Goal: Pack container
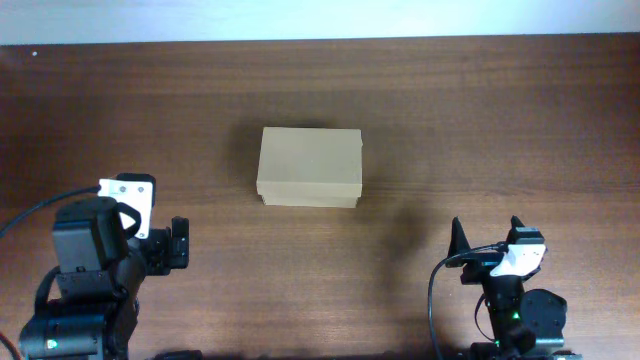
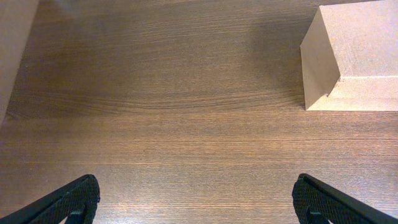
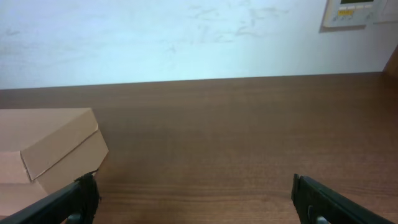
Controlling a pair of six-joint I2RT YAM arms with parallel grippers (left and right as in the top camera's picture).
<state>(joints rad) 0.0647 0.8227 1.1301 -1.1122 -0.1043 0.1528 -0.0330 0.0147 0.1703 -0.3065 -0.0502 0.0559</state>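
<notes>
Left gripper [image 2: 198,202], right gripper [image 3: 196,200]: both wide, empty; closed cardboard box [image 1: 309,165] on dark wood-grain table [image 1: 470,120]; white wall [image 3: 186,37] at far edge.

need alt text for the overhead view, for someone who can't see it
A small rectangular tan cardboard box, lid shut, sits near the middle of a dark brown wooden table. At the near edge, the robot's left pincer and right pincer sit well apart from the box, holding nothing.
</notes>
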